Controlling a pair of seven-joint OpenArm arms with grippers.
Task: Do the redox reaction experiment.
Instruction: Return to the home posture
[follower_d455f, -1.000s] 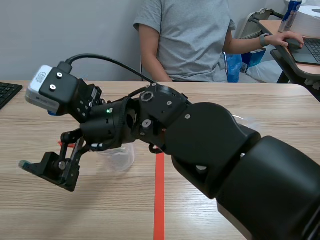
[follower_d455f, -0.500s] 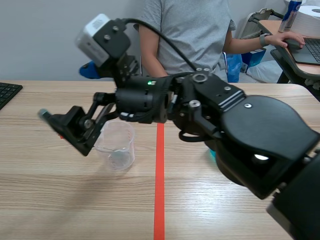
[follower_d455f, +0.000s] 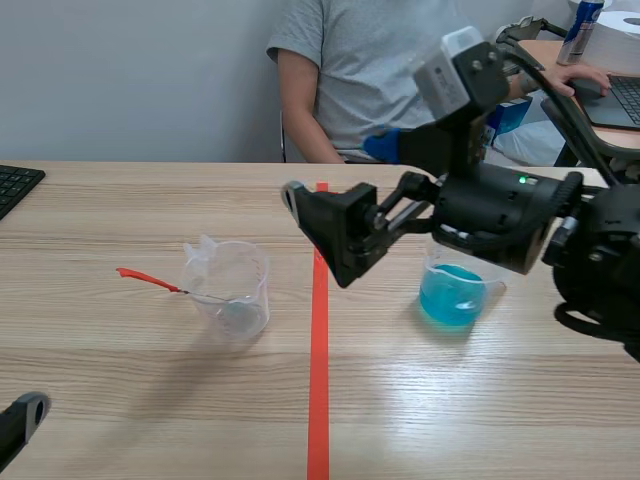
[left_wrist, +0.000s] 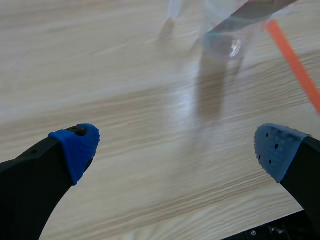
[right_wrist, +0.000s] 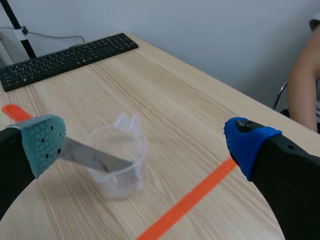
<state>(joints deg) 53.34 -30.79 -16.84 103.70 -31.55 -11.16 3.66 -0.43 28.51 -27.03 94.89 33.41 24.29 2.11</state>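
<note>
Right claw is wide open with nothing in it, raised over the worktop between the clear beaker and the blue-liquid beaker. The right arm hides part of the blue one. Red-handled spatula rests in the clear beaker. Left claw is also wide; the beaker ahead of it is cut off.

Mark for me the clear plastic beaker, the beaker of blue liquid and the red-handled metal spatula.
clear plastic beaker (follower_d455f: 232, 300), scene view, its front wall.
beaker of blue liquid (follower_d455f: 452, 298), scene view, the blue-filled lower wall.
red-handled metal spatula (follower_d455f: 140, 277), scene view, its red handle.
</note>
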